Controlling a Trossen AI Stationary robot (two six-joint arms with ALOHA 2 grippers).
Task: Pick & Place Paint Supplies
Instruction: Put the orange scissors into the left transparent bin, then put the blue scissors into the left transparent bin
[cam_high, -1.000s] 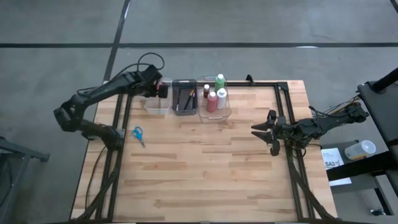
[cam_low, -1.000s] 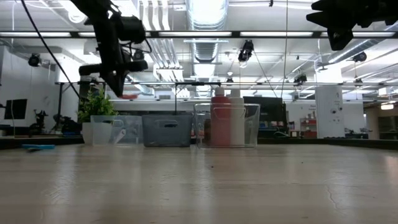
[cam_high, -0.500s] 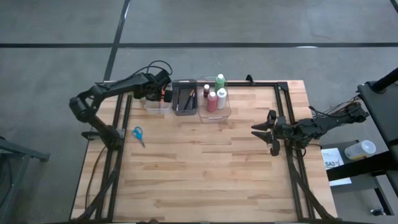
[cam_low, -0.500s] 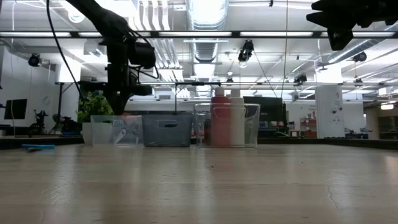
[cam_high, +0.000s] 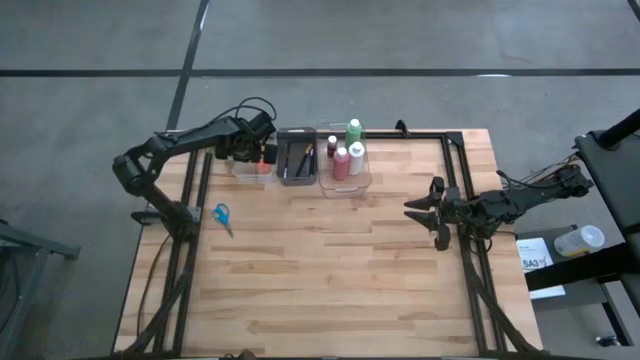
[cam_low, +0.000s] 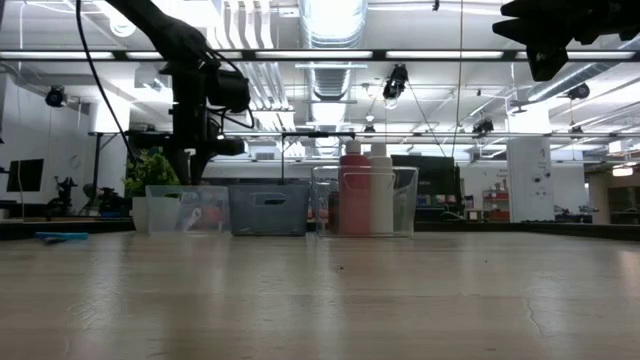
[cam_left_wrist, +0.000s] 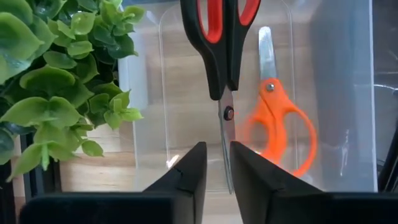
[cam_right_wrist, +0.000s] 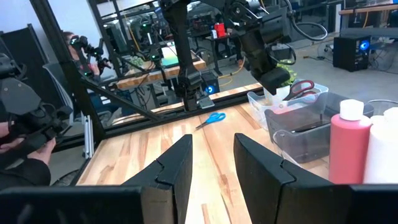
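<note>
L pincer (cam_left_wrist: 212, 163) over clear bin (cam_left_wrist: 149, 93), red-handled scissors (cam_left_wrist: 222, 37) inside.

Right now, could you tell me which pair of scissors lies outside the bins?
The blue-handled scissors, alone on the wooden table; both others sit in the clear bin.

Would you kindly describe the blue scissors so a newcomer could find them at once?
Start at the wooden table and go to its left edge, short of the row of bins at the far side. The blue scissors lie flat on bare wood there, alone; the red-handled scissors and orange scissors are at the clear bin.
</note>
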